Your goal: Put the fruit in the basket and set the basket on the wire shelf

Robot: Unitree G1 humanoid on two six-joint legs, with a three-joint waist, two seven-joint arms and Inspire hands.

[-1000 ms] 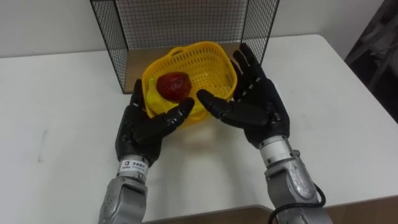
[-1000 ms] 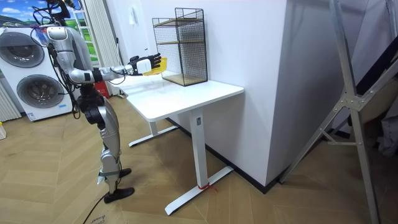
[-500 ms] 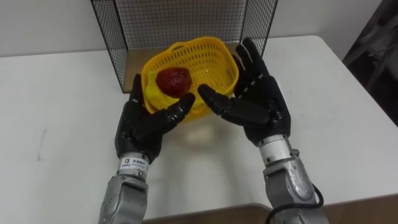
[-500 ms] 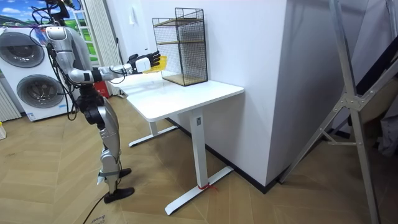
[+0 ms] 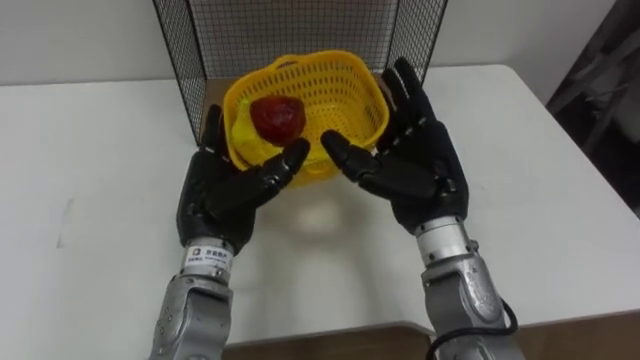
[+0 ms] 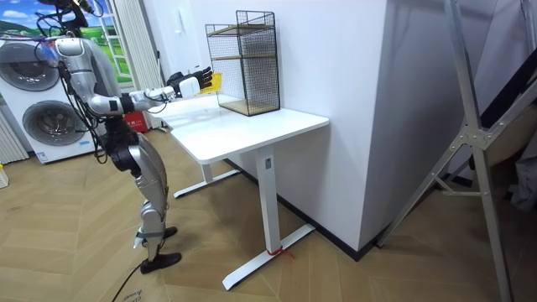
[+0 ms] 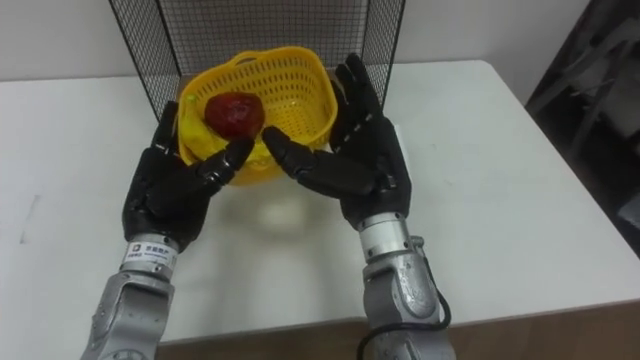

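Palm turned inward and wrist straight, the left robot hand (image 5: 222, 190) comes up from the lower left. Its fingers (image 5: 212, 125) lie stretched flat along the left wall of the yellow basket (image 5: 340, 85), and the thumb reaches across the near rim. They are spread, not curled: the hand presses the basket rather than gripping it.

A red fruit (image 5: 278, 116) sits inside the basket, towards its left side, near that thumb.

On the other side the right robot hand (image 5: 420, 170) mirrors the pose. Its palm faces left, the fingers are straight and fanned up along the basket's right wall, and the thumb points in across the near rim towards the left thumb. The two thumbs are close but apart.

Pressed between both open palms, the basket is held clear of the white worktop (image 5: 90, 150), with its shadow on the surface beneath. It hangs just before the open front of the wire shelf (image 5: 300, 25); whether its far rim crosses that front I cannot tell.

In the room view the robot stands at the worktop's end on the room view's left, both arms stretched forward towards the shelf.
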